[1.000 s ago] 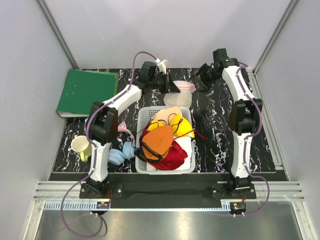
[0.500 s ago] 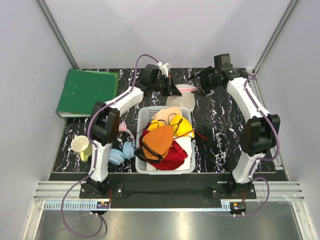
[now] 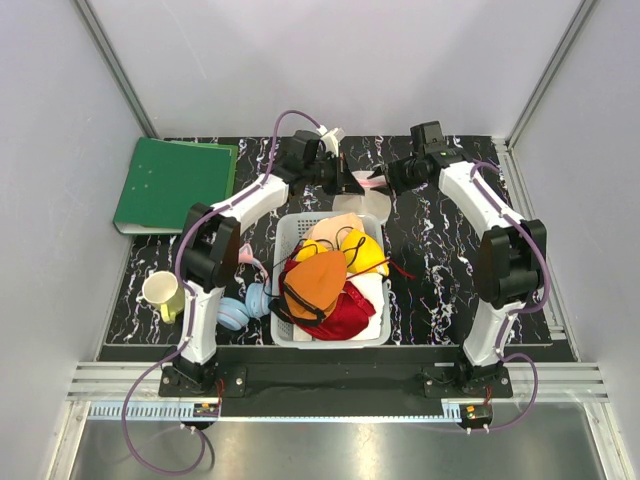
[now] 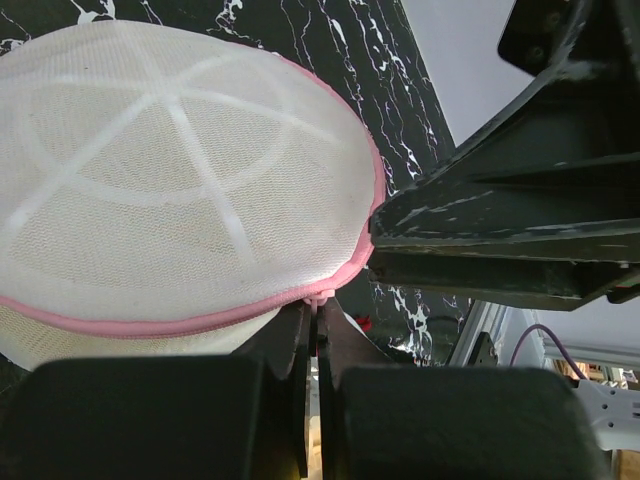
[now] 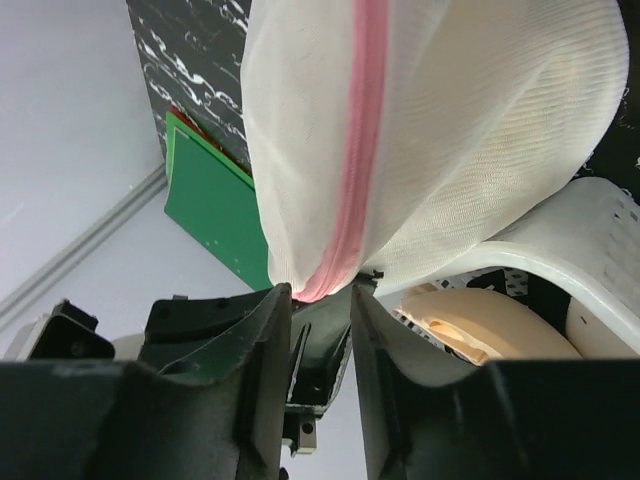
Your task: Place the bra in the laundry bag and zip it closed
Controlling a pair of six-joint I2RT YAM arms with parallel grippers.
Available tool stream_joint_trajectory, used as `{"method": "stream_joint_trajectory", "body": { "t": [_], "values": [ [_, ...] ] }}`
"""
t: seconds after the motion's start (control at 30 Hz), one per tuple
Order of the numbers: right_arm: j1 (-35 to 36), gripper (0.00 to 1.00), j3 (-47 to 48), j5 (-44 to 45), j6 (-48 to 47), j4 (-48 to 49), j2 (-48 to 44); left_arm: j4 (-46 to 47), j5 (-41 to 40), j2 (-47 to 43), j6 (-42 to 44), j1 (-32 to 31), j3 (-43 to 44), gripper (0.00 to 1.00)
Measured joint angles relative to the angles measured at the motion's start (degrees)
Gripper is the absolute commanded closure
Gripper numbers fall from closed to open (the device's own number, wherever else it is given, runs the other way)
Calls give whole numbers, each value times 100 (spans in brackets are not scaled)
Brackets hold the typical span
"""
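Note:
The laundry bag [image 3: 372, 203], a white mesh pouch with a pink zipper rim, hangs lifted off the table between my two grippers, just behind the basket. My left gripper [image 3: 350, 183] [image 4: 316, 310] is shut on the pink zipper pull [image 4: 318, 297] at the edge of the bag [image 4: 180, 180]. From the other side, my right gripper [image 3: 386, 181] [image 5: 320, 290] has narrowed onto the pink rim of the bag [image 5: 450, 130], and fabric touches both tips. Yellow cups [image 3: 366, 254] lie in the basket under black straps; I cannot tell whether they are the bra.
The grey-white basket [image 3: 290, 226] [image 5: 590, 240] in front of the bag holds an orange bra [image 3: 318, 282], a red one [image 3: 346, 312] and a beige cup [image 3: 346, 226]. A green folder [image 3: 170, 182] lies back left. A yellow mug [image 3: 160, 293] and blue headphones [image 3: 238, 308] sit front left.
My right arm swung in from the back right to the bag and its jaws narrowed onto the rim. My left gripper held the bag at about the same height, still shut.

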Motion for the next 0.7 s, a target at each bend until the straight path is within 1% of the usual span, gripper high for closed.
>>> {"method": "stream_joint_trajectory", "body": {
  "t": [0.1, 0.13, 0.17, 0.2, 0.3, 0.47, 0.57, 0.7],
  "values": [
    [0, 64, -24, 87, 98, 9, 0, -24, -4, 0, 0, 0, 20, 100],
    [0, 68, -17, 103, 107, 22, 0, -48, -7, 0, 2, 0, 33, 100],
    [0, 73, 0, 122, 114, 28, 7, -55, -11, 0, 4, 0, 52, 100],
    [0, 83, 17, 133, 111, 39, 20, -66, -11, 0, 9, 0, 76, 100],
    [-2, 100, 166, 175, 90, 59, 142, -92, -11, 0, 61, -2, 122, 100],
    [-66, 100, 247, 131, -203, 68, 271, -170, 4, 0, 249, 50, 125, 100],
    [-136, 100, 420, 35, -678, 39, 372, -273, 76, 0, 396, 142, 125, 100],
    [-424, 100, 887, -66, -1355, 52, 634, -590, 131, 0, 717, 457, 125, 100]
  ]
}}
